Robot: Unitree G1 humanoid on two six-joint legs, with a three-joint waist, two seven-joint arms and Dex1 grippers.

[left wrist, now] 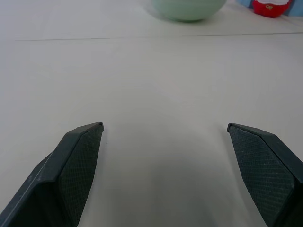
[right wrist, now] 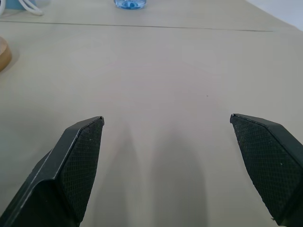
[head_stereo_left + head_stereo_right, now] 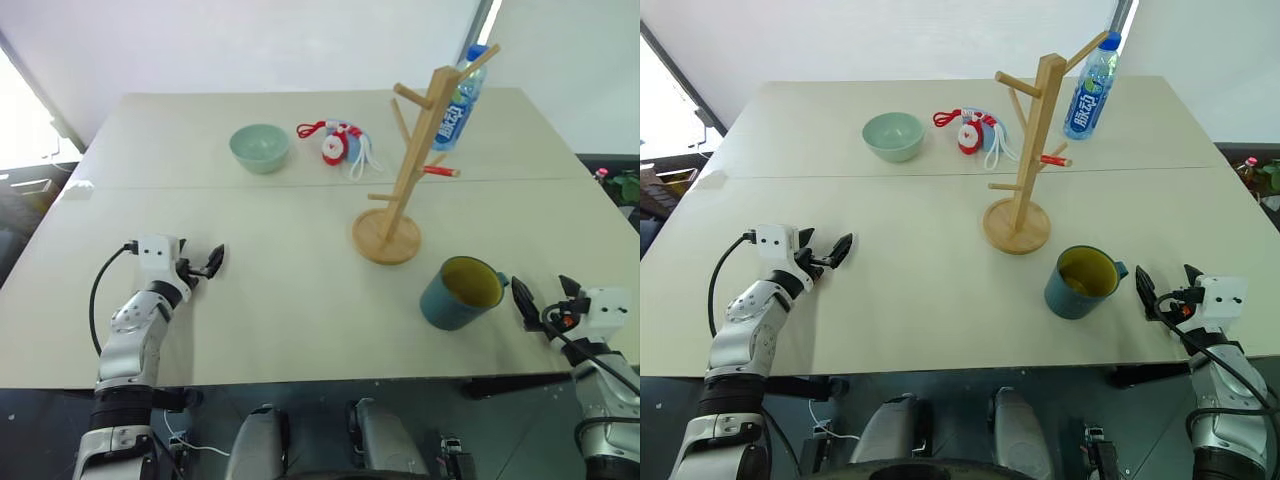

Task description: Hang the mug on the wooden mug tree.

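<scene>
The mug (image 3: 1081, 283) stands upright near the wooden mug tree (image 3: 1023, 160); the right gripper (image 3: 1163, 288), apparently just beside it, gapes empty; the left gripper (image 3: 826, 251) likewise spread.

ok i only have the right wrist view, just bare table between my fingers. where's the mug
Observer: The mug stands upright on the table, just to the left of the right gripper, near the front edge.
Operator: which way is its handle facing
Observer: The handle points toward the right gripper, which is open with nothing between its fingers.
Operator: and the mug tree
Observer: The wooden mug tree stands just behind the mug, a little to its left, with every peg bare.
Operator: left arm in the way
Observer: No. The left gripper is open over the table's far left side, well apart from the mug.
</scene>
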